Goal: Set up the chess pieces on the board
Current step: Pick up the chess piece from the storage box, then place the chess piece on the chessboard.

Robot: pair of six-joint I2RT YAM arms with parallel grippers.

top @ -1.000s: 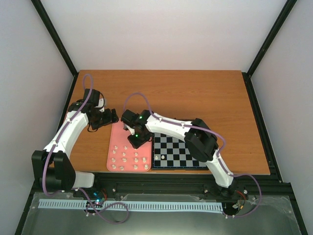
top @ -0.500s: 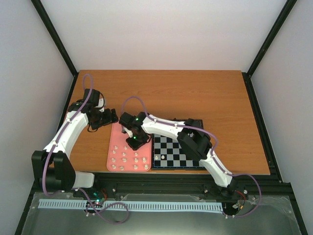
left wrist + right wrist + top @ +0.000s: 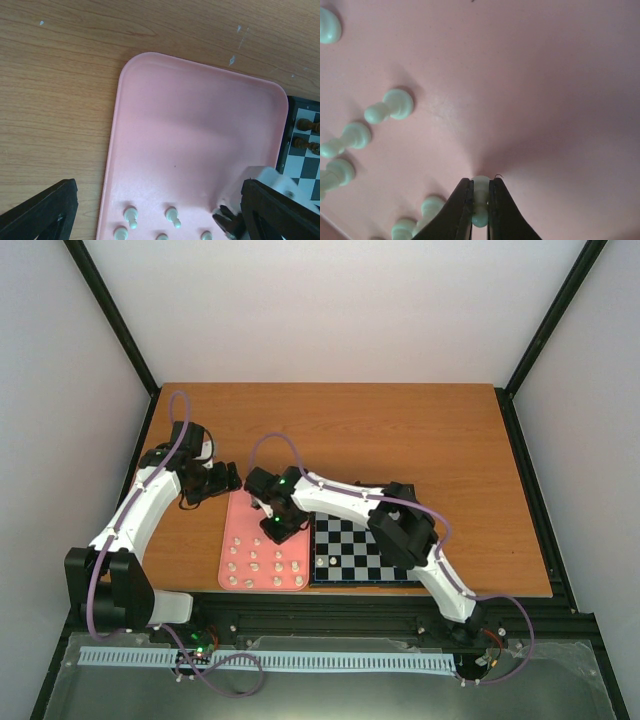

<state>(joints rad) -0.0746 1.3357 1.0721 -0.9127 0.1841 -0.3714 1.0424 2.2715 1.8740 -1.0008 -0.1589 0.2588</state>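
Slippage is looming as the chief hazard. The right hand (image 3: 480,202) is gripping one cream piece (image 3: 480,186) between closed fingertips near the middle of the pink tray (image 3: 545,75). Whether the base is touching the tray floor or hanging just clear of it, I cannot tell. The piece is tiny and rounded and the fingertips are narrow, so it is likely to pivot or pop free under a fast lift or swing.

The remaining chess pieces (image 3: 265,565) are standing and lying toward the near end of the tray, several just beside the held one. A low sideways exit is risking a knock that scatters them.

The board (image 3: 362,550) is lying against the right side of the tray. A shallow carry could clip the tray rim or the board's black rim. Dark pieces (image 3: 306,125) are standing just off the tray's far right corner, so a wide approach is endangering them.

The left hand (image 3: 225,480) is hovering over the tray's far left corner above the counter (image 3: 400,430), with its fingers spread wide and nothing between them. A rearward retreat by the right arm is risking contact with it.
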